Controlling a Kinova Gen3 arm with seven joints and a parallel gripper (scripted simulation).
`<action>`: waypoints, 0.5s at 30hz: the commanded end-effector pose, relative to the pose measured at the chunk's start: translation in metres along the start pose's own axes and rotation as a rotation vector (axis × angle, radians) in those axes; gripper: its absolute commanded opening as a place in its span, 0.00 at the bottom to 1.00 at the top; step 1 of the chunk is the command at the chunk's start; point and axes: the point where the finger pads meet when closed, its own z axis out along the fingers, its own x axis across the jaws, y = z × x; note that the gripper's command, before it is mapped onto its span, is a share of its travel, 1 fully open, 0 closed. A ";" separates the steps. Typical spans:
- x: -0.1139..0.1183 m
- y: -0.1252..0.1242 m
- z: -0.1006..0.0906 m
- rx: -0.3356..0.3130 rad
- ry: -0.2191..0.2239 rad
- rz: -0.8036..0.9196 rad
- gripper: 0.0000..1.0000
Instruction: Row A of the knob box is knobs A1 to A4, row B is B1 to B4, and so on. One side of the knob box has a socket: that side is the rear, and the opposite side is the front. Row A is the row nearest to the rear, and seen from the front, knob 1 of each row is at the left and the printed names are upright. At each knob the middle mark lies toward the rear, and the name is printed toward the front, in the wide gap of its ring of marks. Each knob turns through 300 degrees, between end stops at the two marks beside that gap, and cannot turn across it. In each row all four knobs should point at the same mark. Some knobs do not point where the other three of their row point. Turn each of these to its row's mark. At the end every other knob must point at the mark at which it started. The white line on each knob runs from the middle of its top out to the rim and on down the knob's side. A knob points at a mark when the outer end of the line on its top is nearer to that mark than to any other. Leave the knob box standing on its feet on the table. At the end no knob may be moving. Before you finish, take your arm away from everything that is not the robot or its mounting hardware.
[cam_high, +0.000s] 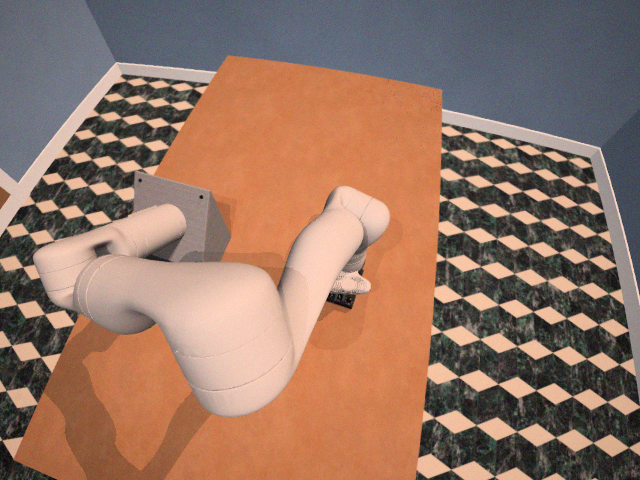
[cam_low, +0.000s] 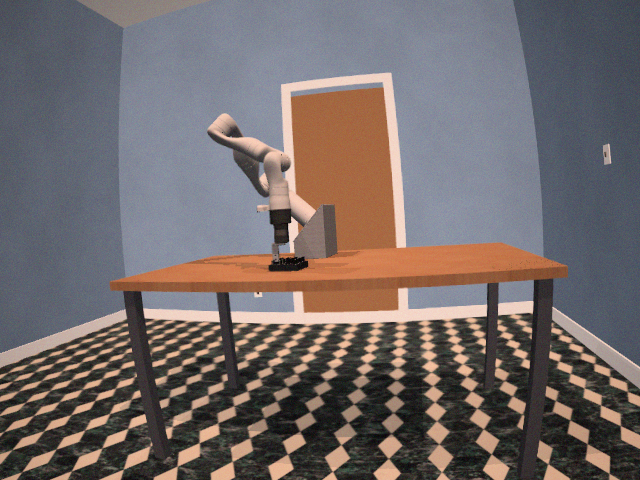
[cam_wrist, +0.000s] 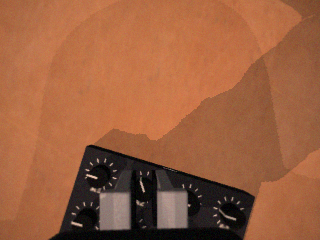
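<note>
The black knob box (cam_wrist: 200, 207) lies on the orange table at the bottom of the wrist view, its edge slanting down to the right. It is small in the exterior view (cam_low: 287, 265) and mostly hidden under the arm in the top view (cam_high: 344, 298). My gripper (cam_wrist: 144, 189) reaches straight down onto the box. Its two grey fingers are shut on the second knob from the left (cam_wrist: 142, 186) in the row along the box's far edge. That knob's white line points up and slightly left. Neighbouring knobs (cam_wrist: 97, 175) (cam_wrist: 230, 214) show white lines pointing left. The box's lower rows are cut off.
The grey wedge-shaped arm mount (cam_high: 180, 217) stands on the table behind the box, and also shows in the exterior view (cam_low: 316, 232). The arm's large links (cam_high: 206, 304) hang over the near table half. The table edge (cam_high: 431, 289) is to the box's right.
</note>
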 end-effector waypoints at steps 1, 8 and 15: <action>-0.001 0.000 -0.001 0.000 -0.002 -0.001 0.30; -0.001 0.000 -0.001 0.000 -0.002 -0.012 0.30; -0.001 0.000 -0.001 0.000 -0.002 -0.051 0.30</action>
